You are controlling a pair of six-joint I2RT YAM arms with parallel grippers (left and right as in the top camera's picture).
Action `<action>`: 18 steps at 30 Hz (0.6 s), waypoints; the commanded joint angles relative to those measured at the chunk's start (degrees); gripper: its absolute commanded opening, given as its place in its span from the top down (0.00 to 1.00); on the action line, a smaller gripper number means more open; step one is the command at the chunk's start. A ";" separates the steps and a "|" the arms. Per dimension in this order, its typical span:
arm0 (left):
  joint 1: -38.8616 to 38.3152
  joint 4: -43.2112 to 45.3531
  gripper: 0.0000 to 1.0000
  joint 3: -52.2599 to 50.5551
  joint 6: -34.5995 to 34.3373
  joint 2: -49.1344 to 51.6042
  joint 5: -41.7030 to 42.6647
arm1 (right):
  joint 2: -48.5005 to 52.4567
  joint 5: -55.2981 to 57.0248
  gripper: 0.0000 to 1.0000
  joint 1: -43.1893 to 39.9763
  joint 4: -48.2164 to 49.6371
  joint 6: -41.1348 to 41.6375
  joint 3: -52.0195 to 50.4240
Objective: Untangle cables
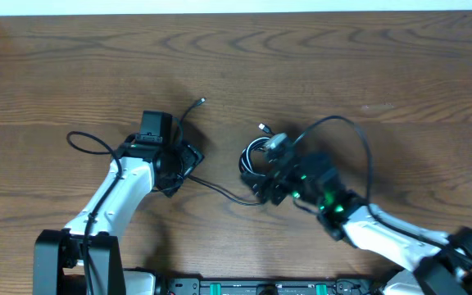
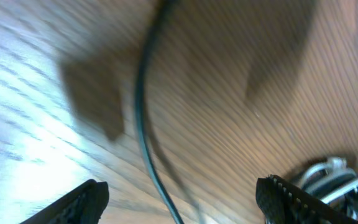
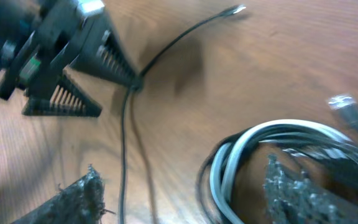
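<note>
**Both robot hands open, nothing held**

L gripper (image 2: pixel 180 182): jaws wide apart, thin black cord (image 2: pixel 140 106) lies loose btwn them, not pinched. R gripper (image 3: pixel 182 165): jaws also wide, straddling coiled bundle of black and white cords (image 3: pixel 272 127) near middle of brown wood table (image 1: pixel 342 65), not clamped.

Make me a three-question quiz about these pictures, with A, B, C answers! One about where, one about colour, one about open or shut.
1. Where is the coiled bundle of cables?
A) by the right end effector
B) under the left arm's base
C) hanging off the table

2. What colour is the light cable in the bundle?
A) red
B) white
C) yellow

3. How is the left end effector?
A) shut on a plug
B) open, with a black cable between its fingers
C) shut on the light cable

Answers:
1 A: the coil lies at that end effector's fingers.
2 B: it looks white among the black ones.
3 B: its fingers stand wide apart around the cable.
</note>
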 commanded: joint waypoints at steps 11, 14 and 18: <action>6.27 -5.16 0.19 0.42 0.33 -12.13 -5.31 | 19.30 10.47 0.32 6.08 -7.91 -4.00 12.59; 6.27 -7.15 0.20 0.42 0.33 -14.34 -7.58 | 20.59 10.45 0.57 6.58 -13.57 -4.33 16.44; 6.27 -9.22 0.20 0.42 0.33 -15.63 -8.28 | 18.91 10.38 0.99 6.25 -18.21 -0.66 20.17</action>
